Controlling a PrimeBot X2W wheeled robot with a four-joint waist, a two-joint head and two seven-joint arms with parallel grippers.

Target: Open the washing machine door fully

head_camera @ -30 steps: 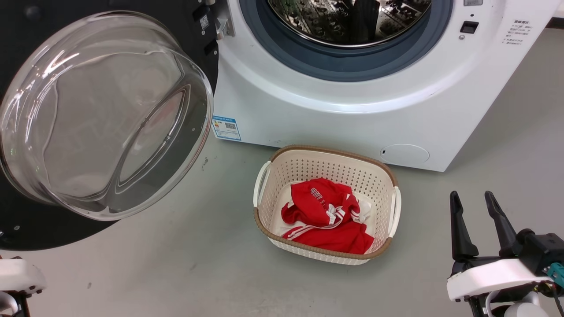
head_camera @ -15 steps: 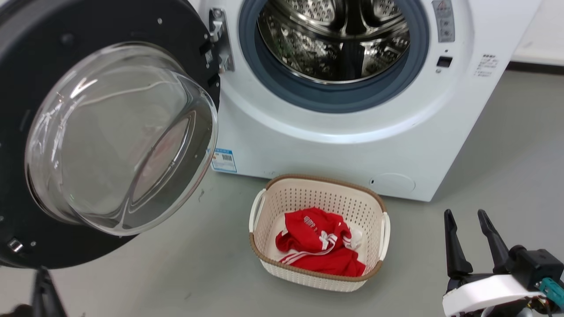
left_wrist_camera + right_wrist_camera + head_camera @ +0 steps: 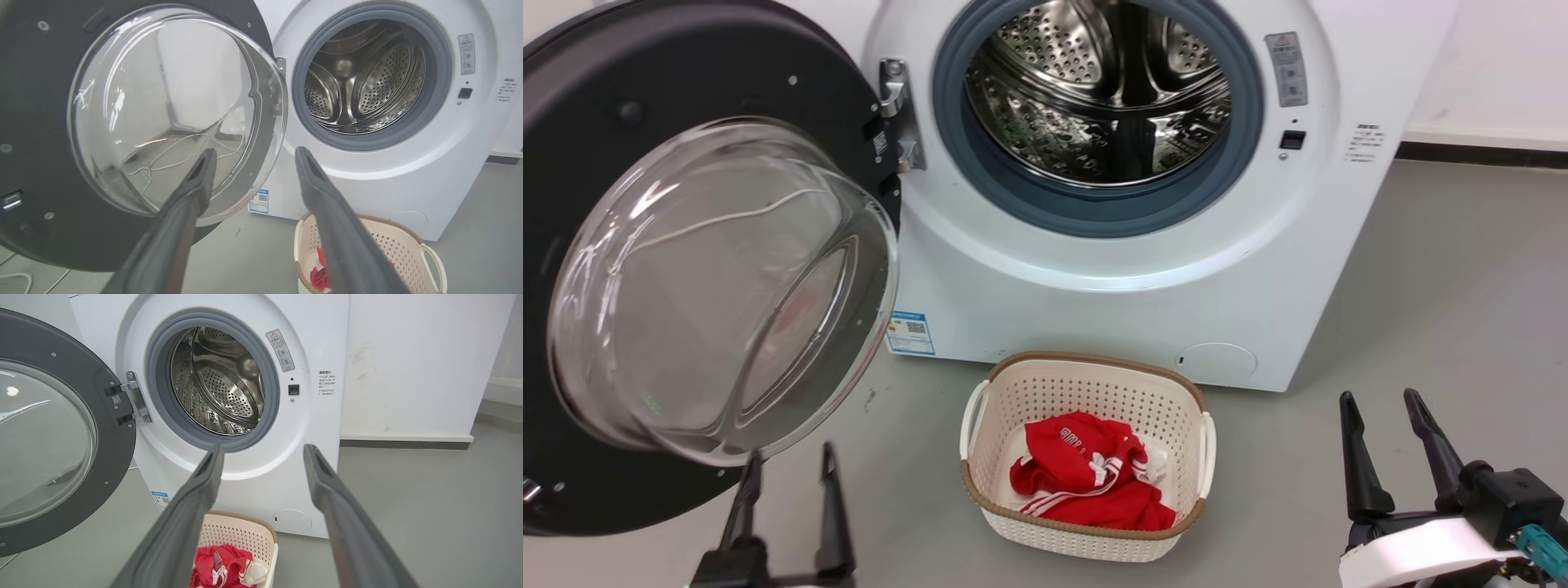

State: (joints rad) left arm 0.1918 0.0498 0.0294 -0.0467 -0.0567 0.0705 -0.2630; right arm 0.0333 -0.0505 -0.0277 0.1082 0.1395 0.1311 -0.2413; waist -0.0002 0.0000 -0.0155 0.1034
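The washing machine is a white front loader with its steel drum exposed inside a grey gasket. The washing machine door, black-rimmed with a clear domed glass bowl, stands swung wide out to the left on its hinge. My left gripper is open just below the bowl's lower edge, holding nothing. My right gripper is open over the floor at the lower right, well away from the door.
A cream perforated basket with red clothing sits on the grey floor in front of the machine, between my two grippers. A white wall with a dark baseboard runs to the right of the machine.
The head camera has tilted up, so the machine and basket sit lower in view. My left gripper has moved into the head view below the door's glass bowl. The right gripper is nearly unchanged.
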